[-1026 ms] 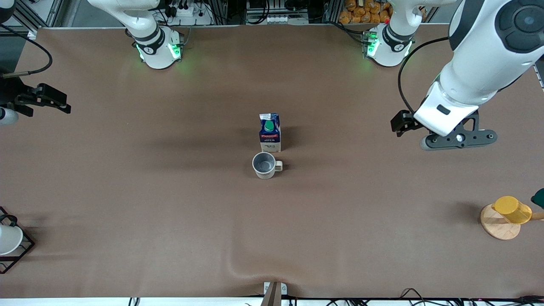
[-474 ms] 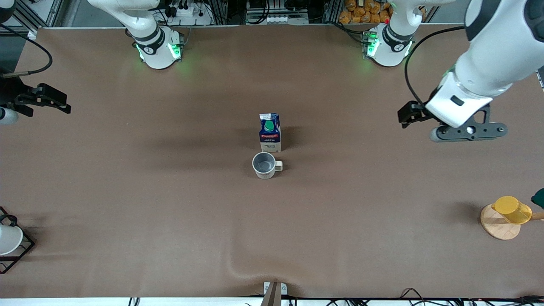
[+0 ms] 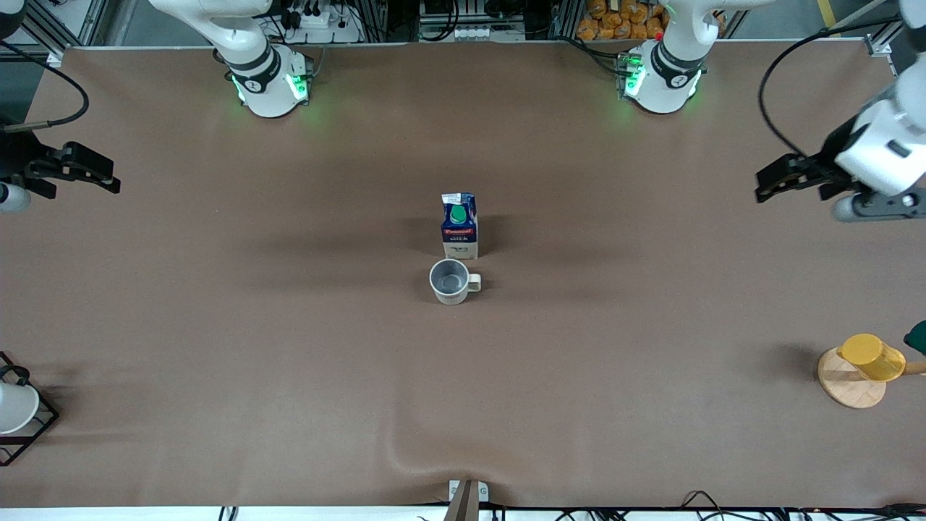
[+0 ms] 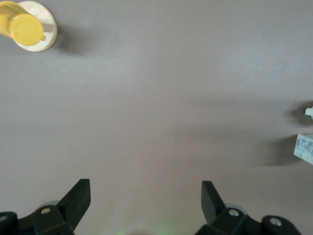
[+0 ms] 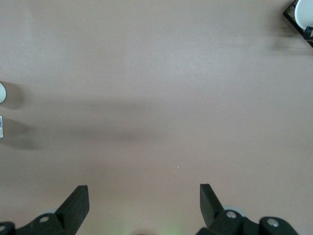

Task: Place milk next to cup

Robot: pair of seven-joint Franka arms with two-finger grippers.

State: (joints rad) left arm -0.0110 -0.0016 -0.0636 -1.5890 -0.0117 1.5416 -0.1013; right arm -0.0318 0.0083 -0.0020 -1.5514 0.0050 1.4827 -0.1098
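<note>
The milk (image 3: 459, 224), a dark blue carton with a green cap, stands upright mid-table. The cream-white cup (image 3: 452, 281) stands close beside it, nearer to the front camera, with a small gap between them. My left gripper (image 3: 877, 207) is open and empty, up over bare table at the left arm's end; its wrist view shows spread fingers (image 4: 145, 188) and slivers of the milk (image 4: 304, 148) and cup (image 4: 308, 111). My right gripper (image 3: 14, 192) waits open and empty (image 5: 144, 193) over the right arm's end, where the cup (image 5: 2, 92) shows at the frame's edge.
A yellow cup (image 3: 872, 357) hangs on a wooden mug stand with a round base at the left arm's end, near the front camera; it also shows in the left wrist view (image 4: 22, 27). A black wire rack (image 3: 22, 423) holding a white object stands at the right arm's end.
My left gripper has moved away from the table's middle toward the left arm's end. The milk, the cup and the right arm have not moved.
</note>
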